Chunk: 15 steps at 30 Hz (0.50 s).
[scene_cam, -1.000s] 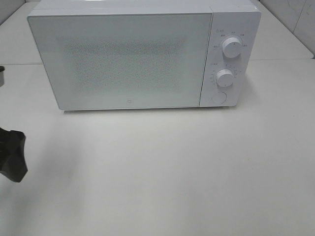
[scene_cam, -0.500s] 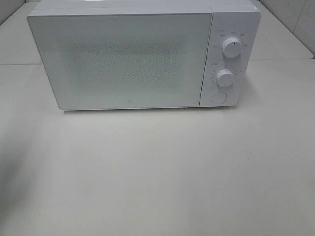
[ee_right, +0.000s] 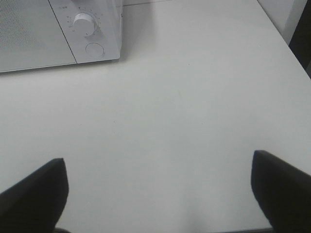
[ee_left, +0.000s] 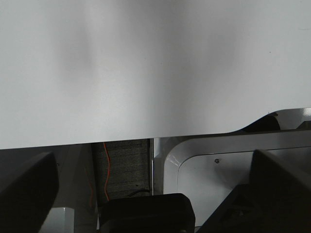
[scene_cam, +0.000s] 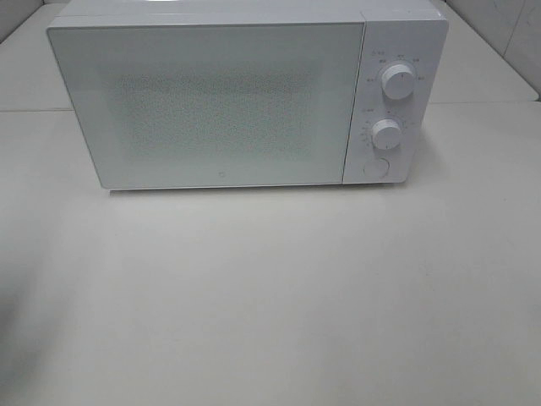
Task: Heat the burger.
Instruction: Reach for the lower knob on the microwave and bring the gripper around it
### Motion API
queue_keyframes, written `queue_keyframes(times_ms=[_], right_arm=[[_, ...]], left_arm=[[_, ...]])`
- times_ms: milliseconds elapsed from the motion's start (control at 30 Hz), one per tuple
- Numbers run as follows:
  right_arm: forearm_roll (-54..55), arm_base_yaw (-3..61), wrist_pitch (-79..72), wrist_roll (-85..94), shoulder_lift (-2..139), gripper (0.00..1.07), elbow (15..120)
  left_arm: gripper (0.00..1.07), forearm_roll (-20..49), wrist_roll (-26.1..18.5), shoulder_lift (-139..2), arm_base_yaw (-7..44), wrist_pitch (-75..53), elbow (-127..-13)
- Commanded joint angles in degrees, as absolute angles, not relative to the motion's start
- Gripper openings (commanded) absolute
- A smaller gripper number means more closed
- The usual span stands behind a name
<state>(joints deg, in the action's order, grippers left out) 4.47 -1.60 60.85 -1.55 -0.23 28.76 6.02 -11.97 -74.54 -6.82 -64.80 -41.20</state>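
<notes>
White counter (scene_cam: 270, 296) carries a shut microwave (scene_cam: 211, 101) at its far edge; no burger shows. Right hand (ee_right: 158, 162), spread and empty, faces its dials (ee_right: 83, 23); left hand (ee_left: 153, 158), spread too, sits farther back.

Count: 1 microwave (scene_cam: 211, 101); 2 knobs on its panel, upper dial (scene_cam: 397, 80) & lower dial (scene_cam: 386, 134); 1 round btn (scene_cam: 375, 167); 1 table (scene_cam: 270, 296).

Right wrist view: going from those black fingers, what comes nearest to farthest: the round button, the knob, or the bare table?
1. Table, spreading just ahead of the fingers.
2. Round button, low on the microwave panel.
3. Knob, above the button on that panel.
</notes>
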Motion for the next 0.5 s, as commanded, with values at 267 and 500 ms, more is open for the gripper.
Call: queue_keyframes(times_ms=[267,500], right_arm=[[4.53,-1.95,60.33,-1.55,-1.43,0.98,28.71],[4.53,-1.95,60.33,-1.55,-1.43,0.98,28.71]], left_arm=[[1.01,4.98,-12.09,-54.43,-6.93,-60.85,-36.67],[1.01,5.39,-11.92,-42.34,-6.93,-61.19,-35.24]])
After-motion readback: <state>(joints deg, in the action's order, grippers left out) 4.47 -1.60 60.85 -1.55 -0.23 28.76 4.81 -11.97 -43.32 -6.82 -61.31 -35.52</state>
